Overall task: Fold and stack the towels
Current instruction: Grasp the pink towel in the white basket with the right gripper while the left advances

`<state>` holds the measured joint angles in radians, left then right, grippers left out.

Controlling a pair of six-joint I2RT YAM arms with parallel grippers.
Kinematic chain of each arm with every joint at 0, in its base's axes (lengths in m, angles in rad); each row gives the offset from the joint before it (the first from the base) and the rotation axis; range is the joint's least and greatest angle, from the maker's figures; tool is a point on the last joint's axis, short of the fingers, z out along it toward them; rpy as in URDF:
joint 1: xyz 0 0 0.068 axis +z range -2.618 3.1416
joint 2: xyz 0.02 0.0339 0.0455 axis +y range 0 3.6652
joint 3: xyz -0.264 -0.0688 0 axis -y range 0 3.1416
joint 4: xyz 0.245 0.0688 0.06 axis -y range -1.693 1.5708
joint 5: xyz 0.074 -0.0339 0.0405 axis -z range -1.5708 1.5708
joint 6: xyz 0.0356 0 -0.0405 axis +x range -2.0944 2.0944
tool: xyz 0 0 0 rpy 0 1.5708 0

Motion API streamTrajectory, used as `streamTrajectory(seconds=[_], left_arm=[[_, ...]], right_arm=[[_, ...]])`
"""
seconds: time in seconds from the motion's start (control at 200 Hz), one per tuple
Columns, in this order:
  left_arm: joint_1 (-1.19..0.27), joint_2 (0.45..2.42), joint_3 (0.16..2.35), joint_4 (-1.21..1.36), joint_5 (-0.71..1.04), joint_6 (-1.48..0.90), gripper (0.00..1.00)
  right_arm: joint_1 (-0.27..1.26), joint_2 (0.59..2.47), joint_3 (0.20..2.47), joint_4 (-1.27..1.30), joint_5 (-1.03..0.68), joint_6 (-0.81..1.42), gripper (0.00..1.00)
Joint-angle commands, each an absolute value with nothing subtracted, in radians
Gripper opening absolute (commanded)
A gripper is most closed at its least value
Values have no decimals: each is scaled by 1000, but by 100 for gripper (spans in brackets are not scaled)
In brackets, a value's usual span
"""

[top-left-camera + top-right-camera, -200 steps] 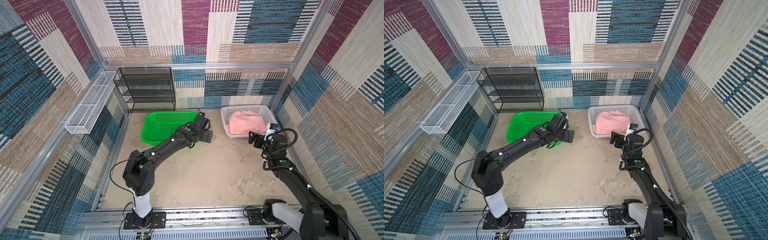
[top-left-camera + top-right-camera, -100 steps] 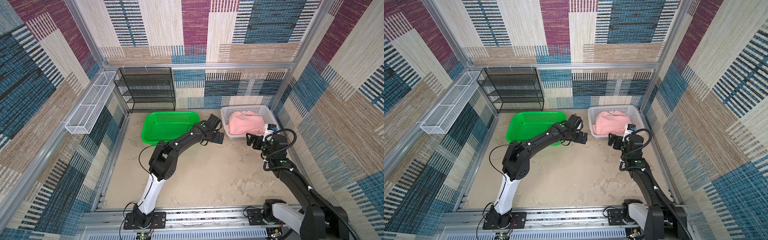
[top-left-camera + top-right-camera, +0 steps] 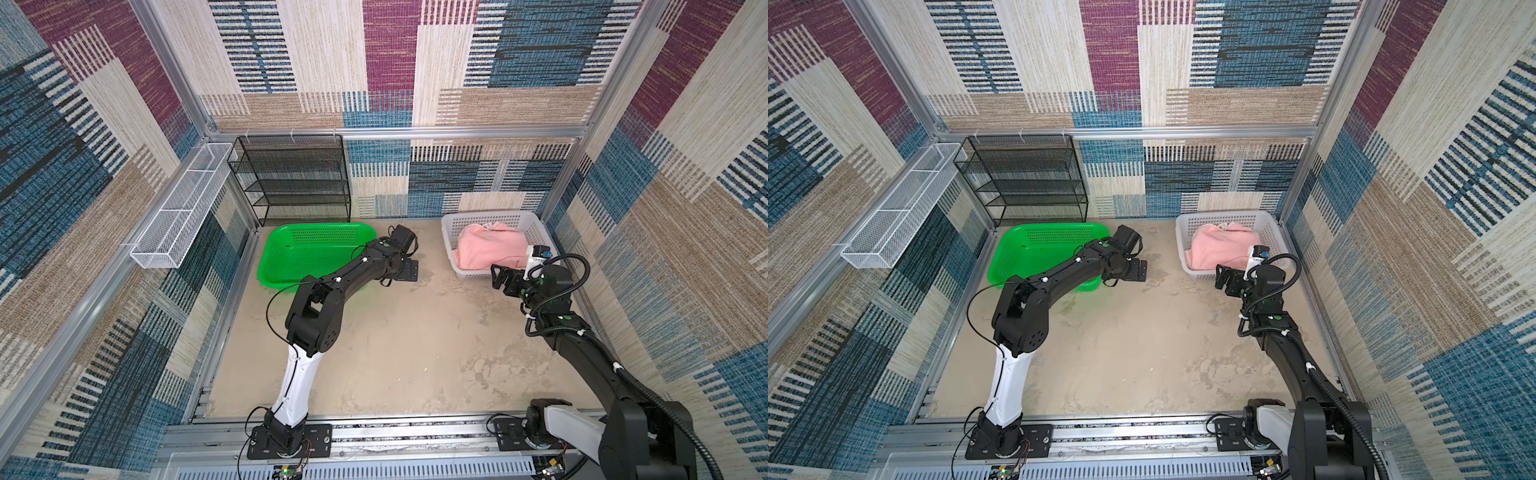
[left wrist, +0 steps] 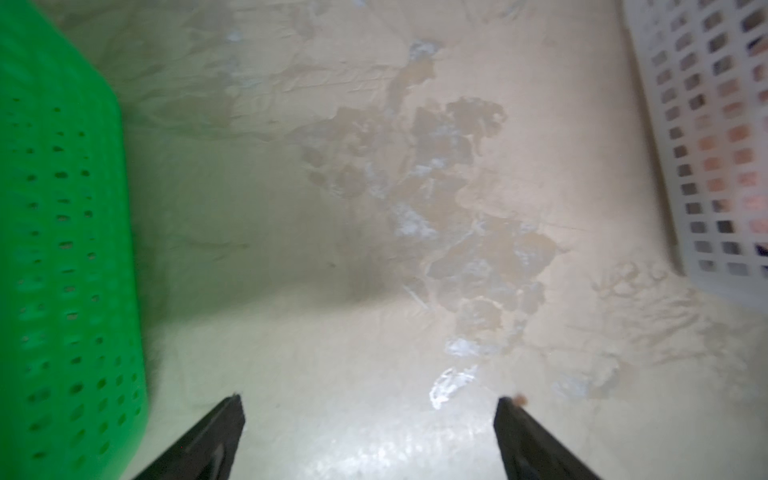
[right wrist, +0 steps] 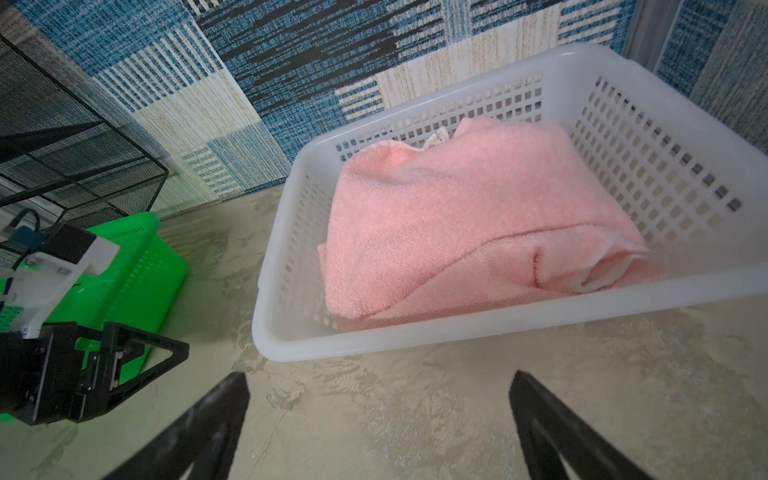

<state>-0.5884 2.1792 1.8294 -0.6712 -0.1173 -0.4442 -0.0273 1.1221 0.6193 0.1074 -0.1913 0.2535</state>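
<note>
A pink towel (image 3: pixel 490 249) (image 3: pixel 1223 245) (image 5: pixel 457 220) lies loosely bunched in the white basket (image 3: pixel 486 216) (image 3: pixel 1221 215) (image 5: pixel 457 328) at the back right. A scrap of pale cloth (image 5: pixel 436 139) peeks out behind it; any other towels are hidden. My right gripper (image 3: pixel 498 277) (image 3: pixel 1223 279) (image 5: pixel 378 376) hovers open just in front of the basket's front rim, holding nothing. My left gripper (image 3: pixel 409 270) (image 3: pixel 1139 270) (image 4: pixel 370 401) (image 5: pixel 137 361) stands open and empty low over the bare floor between the two baskets.
A green basket (image 3: pixel 307 253) (image 3: pixel 1038 249) (image 4: pixel 62 249) (image 5: pixel 137 266) sits at the back left, partly under the left arm. A black wire shelf (image 3: pixel 291 183) stands against the back wall. A white wire tray (image 3: pixel 178 208) hangs on the left wall.
The left arm's lower links have risen upright while its gripper swung right toward the white basket and came all the way back. The right gripper edged slightly left along the basket's front.
</note>
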Motion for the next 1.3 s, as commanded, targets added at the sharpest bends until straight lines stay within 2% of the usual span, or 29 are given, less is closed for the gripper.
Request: streamTrajectory(seconds=[0.0,0.225,0.436,0.721,0.766,0.801,0.886,0.977,1.052,1.187,1.297], left_arm=[[-560,2133,1783,-684,-171,-445,99],[-495,2041,1659,-637,-191,-427,99],[-472,2003,1620,-628,-203,-393,99],[-499,1895,1479,-392,68,-321,99],[-506,1873,1452,-346,104,-315,99],[-511,1853,1430,-314,137,-309,99],[-519,1810,1379,-245,182,-305,99],[-526,1769,1333,-185,211,-304,99],[-528,1735,1297,-143,234,-304,99],[-531,1683,1243,-86,244,-310,99],[-530,1644,1204,-58,228,-304,99]], right_arm=[[-25,1148,645,124,-196,260,100],[-11,1249,756,91,-168,253,100],[1,1470,974,-67,-34,279,100],[3,1793,1219,-196,92,285,99],[5,1813,1227,-184,102,292,95],[5,1820,1229,-176,103,297,87],[5,1818,1231,-166,118,309,60],[5,1794,1231,-166,139,311,23],[5,1767,1237,-171,161,301,0],[5,1700,1258,-183,179,273,0],[5,1625,1284,-184,131,230,0]])
